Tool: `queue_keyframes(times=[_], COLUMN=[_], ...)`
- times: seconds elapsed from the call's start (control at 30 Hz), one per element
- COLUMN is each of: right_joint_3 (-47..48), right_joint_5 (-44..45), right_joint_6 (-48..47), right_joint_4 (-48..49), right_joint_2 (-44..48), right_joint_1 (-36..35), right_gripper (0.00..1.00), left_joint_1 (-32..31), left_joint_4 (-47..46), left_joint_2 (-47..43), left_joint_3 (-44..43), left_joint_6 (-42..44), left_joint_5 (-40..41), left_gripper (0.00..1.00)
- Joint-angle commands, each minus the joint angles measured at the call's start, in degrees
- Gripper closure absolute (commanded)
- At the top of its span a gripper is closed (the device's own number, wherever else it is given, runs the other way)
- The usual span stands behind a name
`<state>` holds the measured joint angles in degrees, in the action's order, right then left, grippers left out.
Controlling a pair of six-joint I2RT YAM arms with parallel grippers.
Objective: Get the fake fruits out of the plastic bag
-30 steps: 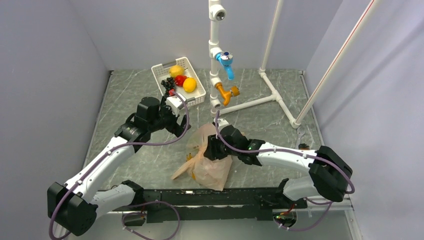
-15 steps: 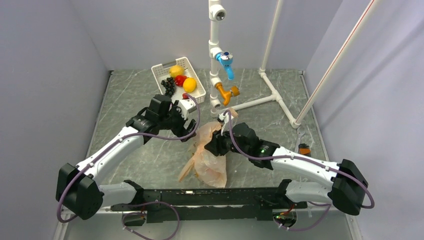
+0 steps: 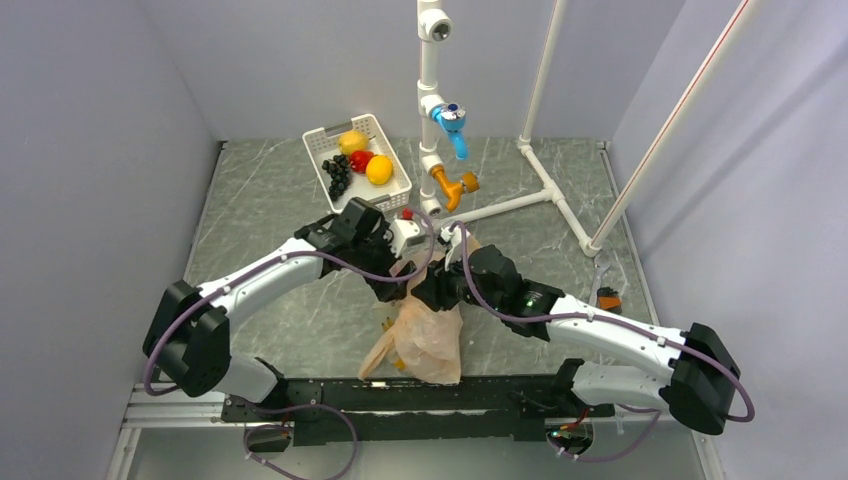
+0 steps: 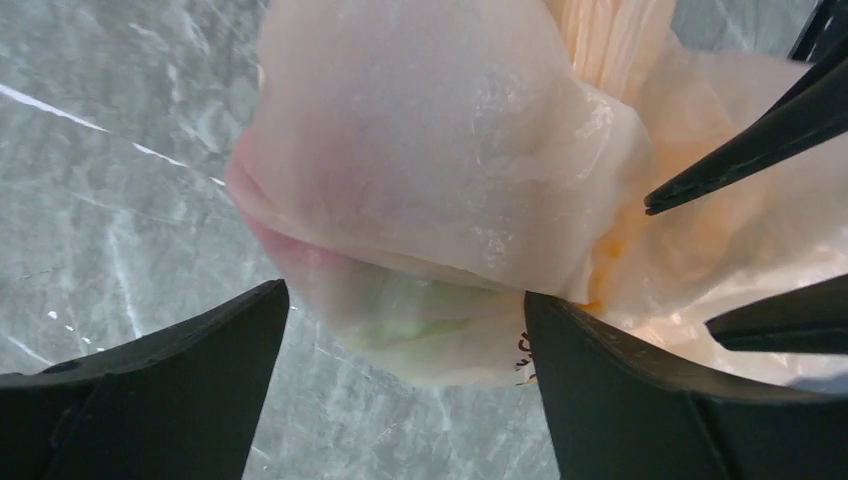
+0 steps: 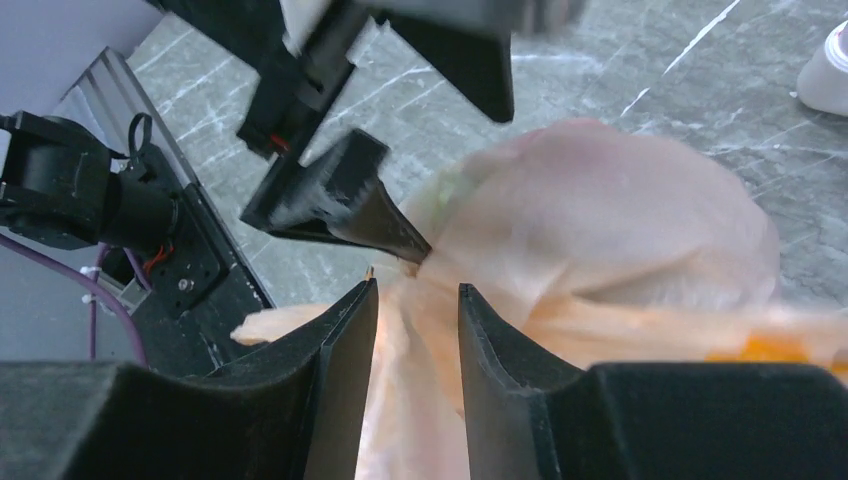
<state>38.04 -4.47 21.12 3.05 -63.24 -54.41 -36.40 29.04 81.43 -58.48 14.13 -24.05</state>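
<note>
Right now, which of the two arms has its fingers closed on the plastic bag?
Neither: the right arm's fingers stand partly open at the plastic bag; the left arm's fingers stand wide open around its bulge.

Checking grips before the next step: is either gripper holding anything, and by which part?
The right gripper is partly open at the thin translucent peach-orange plastic bag, gripping nothing. The left gripper is open astride the bag's bulge, gripping nothing.
</note>
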Motion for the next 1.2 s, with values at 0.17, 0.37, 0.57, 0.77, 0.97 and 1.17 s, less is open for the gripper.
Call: queue_keyframes(times=[0.17,0.37,0.57,0.77,0.97,1.17], right_joint_3=[1.6,3.9,4.0,5.0,-1.3,-3.3], right_joint_5=[1.5,4.1,12.8,21.0,18.5,-2.9], right_joint_6=[-0.9,-1.7,-2.3,-1.2,-1.1,-0.8], right_joint_4=[0.2,-7.0,-12.7,-14.0,-5.3,-1.5], right_joint_2=[1.7,2.2,0.7,-5.3,1.3,3.7], right_joint_1=[0.1,-0.6,-6.3,-7.8,-5.1,6.4], right_gripper=[0.62,0.5,0.25,0.4,0.92,1.0], left_joint_1=[-3.0,-3.7,-3.6,-3.6,-3.5,-5.2], left_joint_4=[0.4,1.3,0.9,0.7,2.7,0.8], left_joint_2=[-0.1,0.5,-1.8,-3.8,-3.0,-0.9], left_joint_3=[-2.3,-3.0,-2.3,-1.4,-1.6,-1.1], left_joint_6=[1.2,1.7,2.1,1.9,3.0,2.2], left_joint_5=[-0.3,0.1,3.1,3.7,-3.0,0.2], left_gripper=[0.34,0.75,0.74,0.64,0.21,0.08])
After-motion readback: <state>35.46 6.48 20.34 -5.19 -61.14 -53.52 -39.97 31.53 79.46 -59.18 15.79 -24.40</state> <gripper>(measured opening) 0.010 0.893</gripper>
